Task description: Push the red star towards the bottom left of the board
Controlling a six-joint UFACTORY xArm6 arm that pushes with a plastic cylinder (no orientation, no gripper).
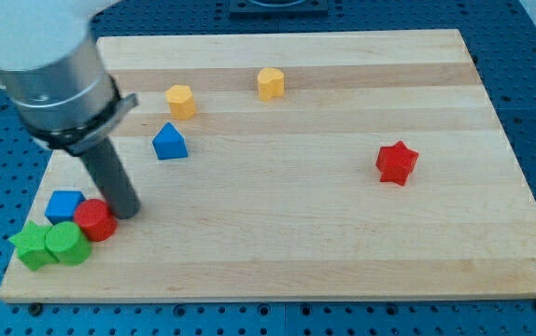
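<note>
The red star (397, 162) lies on the wooden board (324, 243) at the view's right, a little above mid-height. My tip (127, 212) is at the lower left of the board, far to the left of the star. It stands right beside a red cylinder (94, 220), on that block's right side. No gripper is fitted.
A blue cube (64, 205), a green cylinder (66, 244) and a green star (33, 245) cluster with the red cylinder in the bottom left corner. A blue house-shaped block (169, 142) and two yellow blocks (181, 101) (270, 83) lie towards the top.
</note>
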